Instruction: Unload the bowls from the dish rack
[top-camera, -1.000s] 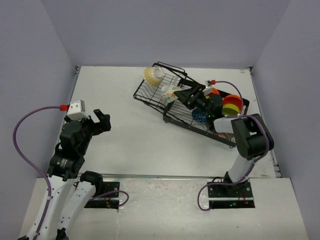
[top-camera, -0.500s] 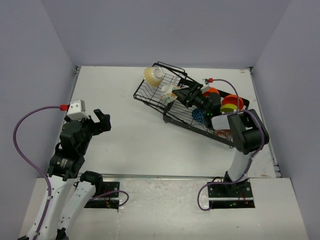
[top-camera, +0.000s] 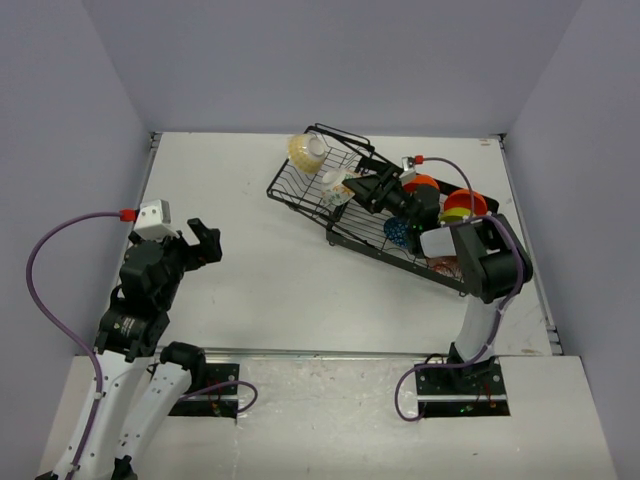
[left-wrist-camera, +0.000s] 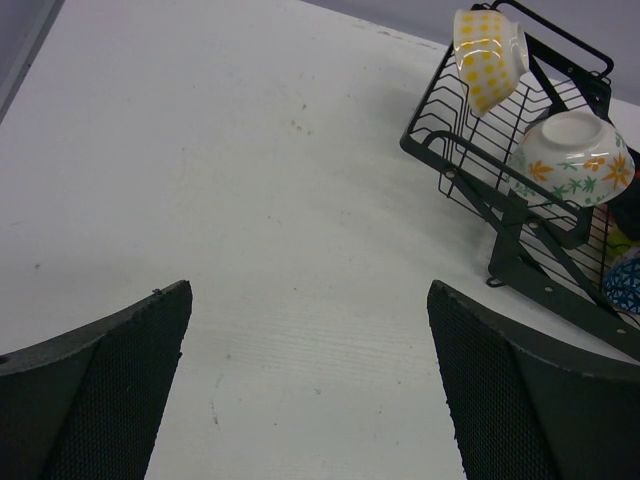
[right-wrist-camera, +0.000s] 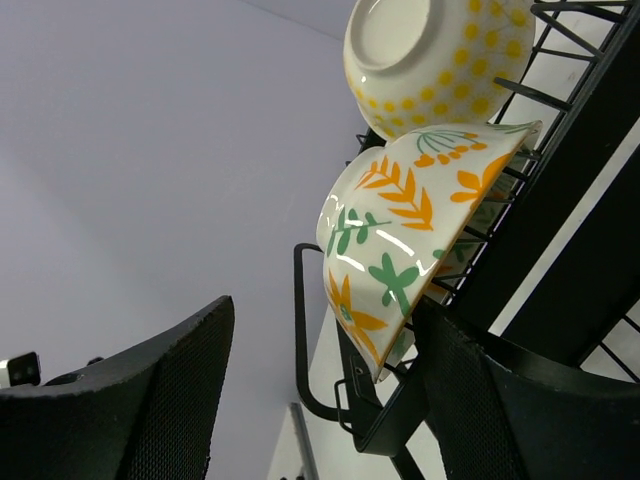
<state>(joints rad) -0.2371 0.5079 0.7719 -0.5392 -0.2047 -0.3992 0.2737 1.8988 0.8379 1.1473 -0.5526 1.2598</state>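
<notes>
In the top view the right arm (top-camera: 490, 262) lies across the dish rack (top-camera: 300, 190), so the orange bowl (top-camera: 472, 202), lime green bowl (top-camera: 458, 216) and blue patterned bowl (top-camera: 397, 232) show only in slivers. The right gripper (right-wrist-camera: 322, 308) reaches low along the rack, jaws spread either side of the white floral bowl (right-wrist-camera: 400, 250) leaning under the cream-yellow bowl (right-wrist-camera: 440, 60) and not closed on it. The left gripper (left-wrist-camera: 308, 290) hangs wide open over the table (top-camera: 260, 260), well apart. Since a second ago the right gripper has slid nearer the floral bowl; the left arm (top-camera: 140, 290) has not moved.
</notes>
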